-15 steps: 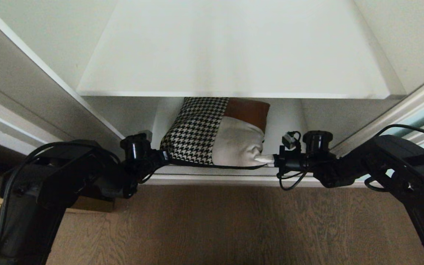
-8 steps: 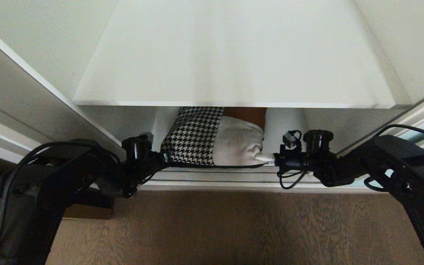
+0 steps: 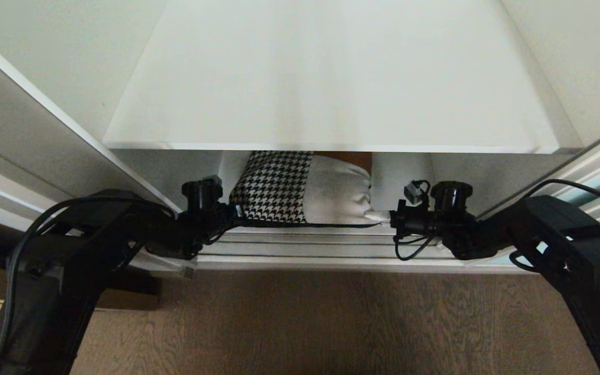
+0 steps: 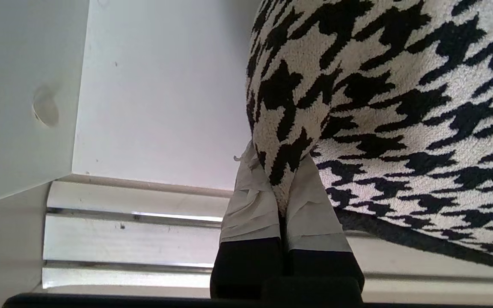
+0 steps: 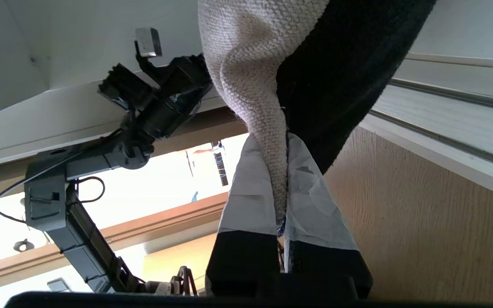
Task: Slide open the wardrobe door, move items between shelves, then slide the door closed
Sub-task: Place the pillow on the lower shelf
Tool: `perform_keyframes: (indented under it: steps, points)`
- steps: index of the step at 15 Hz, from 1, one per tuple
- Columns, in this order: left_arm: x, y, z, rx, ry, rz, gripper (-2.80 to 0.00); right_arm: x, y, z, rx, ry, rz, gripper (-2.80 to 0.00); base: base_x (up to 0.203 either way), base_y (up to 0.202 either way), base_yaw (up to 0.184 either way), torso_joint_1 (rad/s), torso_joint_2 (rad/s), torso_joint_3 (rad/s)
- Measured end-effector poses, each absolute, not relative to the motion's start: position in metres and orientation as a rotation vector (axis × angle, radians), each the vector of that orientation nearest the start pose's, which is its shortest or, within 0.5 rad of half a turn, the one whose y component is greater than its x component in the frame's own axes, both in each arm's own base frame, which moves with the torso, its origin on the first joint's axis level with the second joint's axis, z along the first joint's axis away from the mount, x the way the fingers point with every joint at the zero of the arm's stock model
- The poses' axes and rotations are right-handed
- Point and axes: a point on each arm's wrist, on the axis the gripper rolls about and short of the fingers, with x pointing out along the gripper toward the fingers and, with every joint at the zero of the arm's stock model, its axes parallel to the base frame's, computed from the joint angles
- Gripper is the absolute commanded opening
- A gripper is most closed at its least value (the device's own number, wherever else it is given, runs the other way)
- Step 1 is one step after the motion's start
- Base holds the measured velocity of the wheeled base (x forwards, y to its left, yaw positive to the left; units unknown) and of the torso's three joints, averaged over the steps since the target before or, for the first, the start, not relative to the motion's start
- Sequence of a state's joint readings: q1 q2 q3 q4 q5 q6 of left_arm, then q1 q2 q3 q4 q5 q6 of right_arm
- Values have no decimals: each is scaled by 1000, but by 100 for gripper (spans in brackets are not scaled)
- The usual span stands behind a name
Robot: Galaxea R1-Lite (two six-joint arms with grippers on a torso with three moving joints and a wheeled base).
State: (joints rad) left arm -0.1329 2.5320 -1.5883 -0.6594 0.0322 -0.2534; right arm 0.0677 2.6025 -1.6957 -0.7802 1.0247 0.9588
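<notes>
Left gripper [image 4: 283, 201] and right gripper [image 5: 280, 192] each pinch a cushion [image 3: 300, 190] corner; thin holds may slip, or cushion snags upper shelf [image 3: 326, 83].

Brown wood-grain floor [image 3: 310, 317] across the foreground, ribbed silvery sliding track [image 3: 305, 245] along the wardrobe's front edge, white side panel [image 3: 34, 120] of the wardrobe at left, dark wooden piece [image 3: 128, 284] low at left on the floor
</notes>
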Motion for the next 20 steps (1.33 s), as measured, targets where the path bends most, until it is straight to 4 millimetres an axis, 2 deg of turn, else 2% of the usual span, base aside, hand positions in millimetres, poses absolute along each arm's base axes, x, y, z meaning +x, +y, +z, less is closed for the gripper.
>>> perform_keyframes:
  steps: [3, 7, 8, 11, 13, 17, 20]
  points:
    - [508, -72, 45, -224, 293, -52, 0, 516, 46, 50, 920, 619, 937, -280, 0, 0, 0, 0, 0, 0]
    - [508, -76, 37, -240, 268, -41, 0, 519, 45, 46, 919, 615, 935, -280, 0, 0, 0, 0, 0, 0]
    - [506, -77, 34, -240, 264, -46, 0, 520, 45, 45, 919, 612, 931, 0, 0, 0, 0, 0, 0, 0]
    - [489, -77, 21, -243, 286, -116, 0, 521, 45, 43, 915, 620, 917, 0, 0, 0, 0, 0, 0, 0]
    - [472, -77, 21, -254, 298, -222, 0, 520, 45, 42, 910, 626, 915, 0, 0, 0, 0, 0, 0, 0]
    - [445, -78, 43, -254, 276, -311, 0, 510, 44, 52, 920, 651, 902, 0, 0, 0, 0, 0, 0, 0]
    - [425, -77, 60, -251, 313, -336, 0, 498, 40, 60, 972, 744, 847, 0, 0, 0, 0, 0, 0, 0]
